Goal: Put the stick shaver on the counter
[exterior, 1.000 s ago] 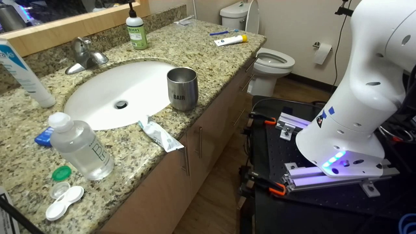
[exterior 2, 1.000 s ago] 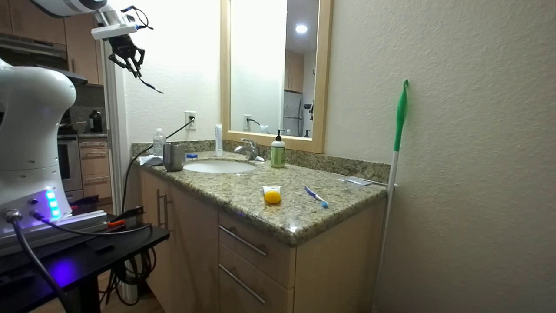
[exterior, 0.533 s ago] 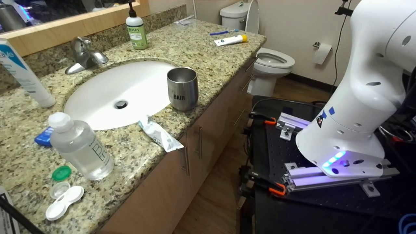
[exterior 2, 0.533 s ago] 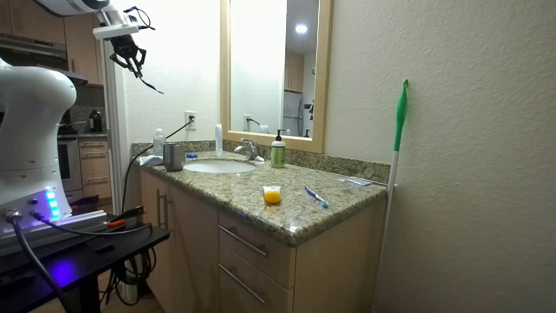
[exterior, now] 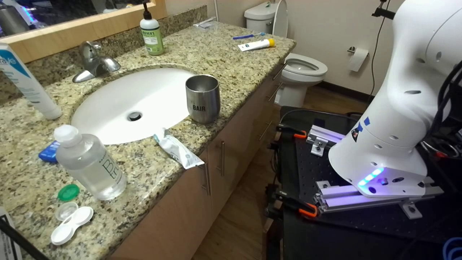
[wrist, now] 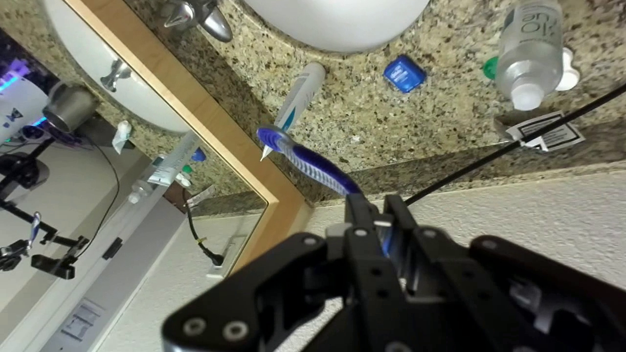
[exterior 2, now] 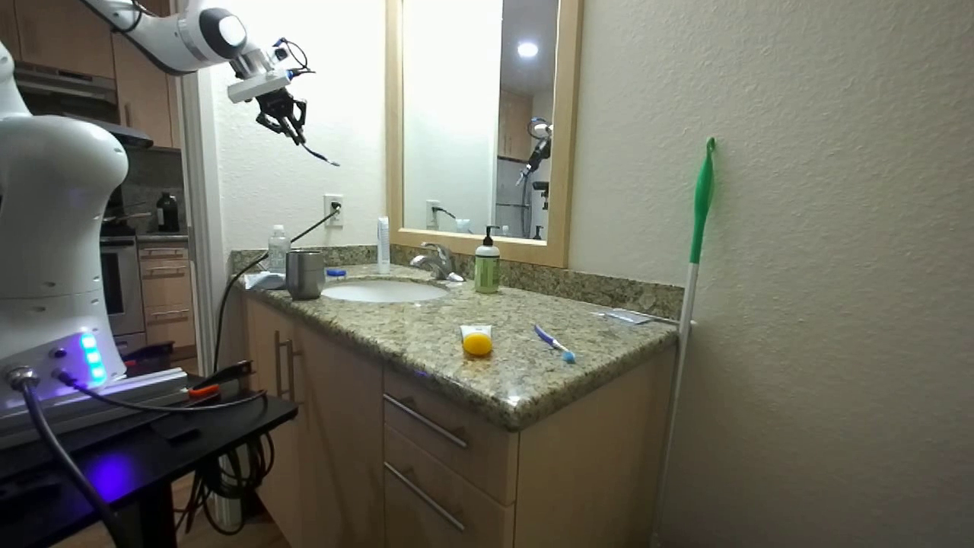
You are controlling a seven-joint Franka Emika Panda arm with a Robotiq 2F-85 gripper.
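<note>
Pale textured wall [exterior 2: 822, 228], wood-framed mirror [exterior 2: 456, 114], speckled beige-and-brown granite counter [exterior 2: 411, 323] with a white oval sink [exterior: 104, 112] set in.

Change over the last half second: in an exterior view the arm [exterior 2: 175, 42] reaches farther toward the mirror, and the gripper [wrist: 377, 208] stays at about the same height as before. A reflection of the wrist and gripper has newly come into the mirror. In an exterior view dark cables [exterior: 442, 104] now show more plainly along the upper link.

Gripper state: fingers drawn together to a narrow gap, clamping the stick shaver [wrist: 313, 159] toward one end. That end is mostly hidden between them; the blue handle with its ridged grey side projects past the tips.

Shaver position: in the air, well above the counter, sloping down away from the fingertips. Wrist view: its free end overlaps the white-and-blue tube [wrist: 301, 98]; an exterior view shows the two well apart.

Counter items unchanged: metal cup [exterior: 203, 99] upright just beside the sink; crumpled white tube [exterior: 179, 150] at the front edge; clear bottle [exterior: 92, 166] and soap dispenser [exterior: 152, 38] upright; yellow-capped tube [exterior: 256, 44] and blue-handled toothbrush [exterior: 243, 37] lying near each other.
</note>
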